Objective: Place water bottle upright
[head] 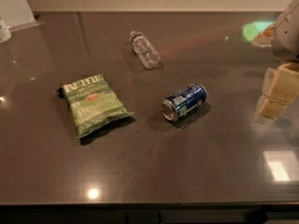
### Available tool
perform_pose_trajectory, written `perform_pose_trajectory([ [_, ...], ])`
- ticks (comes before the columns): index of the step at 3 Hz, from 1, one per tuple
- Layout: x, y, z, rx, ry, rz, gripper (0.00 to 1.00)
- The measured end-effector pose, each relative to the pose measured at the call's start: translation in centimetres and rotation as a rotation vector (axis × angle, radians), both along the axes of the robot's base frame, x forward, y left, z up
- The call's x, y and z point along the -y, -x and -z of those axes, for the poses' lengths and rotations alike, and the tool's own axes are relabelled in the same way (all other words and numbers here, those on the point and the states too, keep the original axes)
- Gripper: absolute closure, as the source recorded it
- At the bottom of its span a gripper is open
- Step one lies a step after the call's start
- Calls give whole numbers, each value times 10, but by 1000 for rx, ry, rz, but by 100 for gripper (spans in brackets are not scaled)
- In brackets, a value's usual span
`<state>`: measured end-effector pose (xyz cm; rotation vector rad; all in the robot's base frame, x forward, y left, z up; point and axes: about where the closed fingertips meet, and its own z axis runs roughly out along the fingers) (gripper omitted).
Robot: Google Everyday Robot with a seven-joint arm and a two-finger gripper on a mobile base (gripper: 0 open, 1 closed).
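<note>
Finding 1, task item. The water bottle [145, 50] lies on its side on the dark surface [140, 171], toward the far middle. Its long axis runs roughly from 11 to 5 o'clock, with the narrower end apparently at the far, 11 o'clock end. It is not upright, and nothing touches it.

Finding 2, gripper. The gripper [276, 91] sits at the right edge of the camera view, above the surface and holding nothing. It is spread fully open.

Finding 3, relation. The bottle is well apart from the gripper, at about 10 o'clock from it. A blue can [183, 101], also on its side, lies at about 5 o'clock from the bottle, just off the direct line between bottle and gripper.

Finding 4, other items. A green chip bag [93, 104] lies flat at about 7 o'clock from the bottle, clear of it. A small white bottle [3, 31] stands at the far left edge.

Assessment. The task appears to be at the approach step, with no grasp made. The next move calls for a reach toward 10 o'clock that passes on the far side of the can. The gripper would then need to align across the bottle's body for the lift and turn.
</note>
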<state>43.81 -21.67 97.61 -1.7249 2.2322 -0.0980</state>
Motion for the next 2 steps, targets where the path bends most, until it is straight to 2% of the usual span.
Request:
perform_pose_trajectory([
  [1,0,0,0,2,0,0,0],
  [2,-7,-18,-1,14,-26,12,0],
])
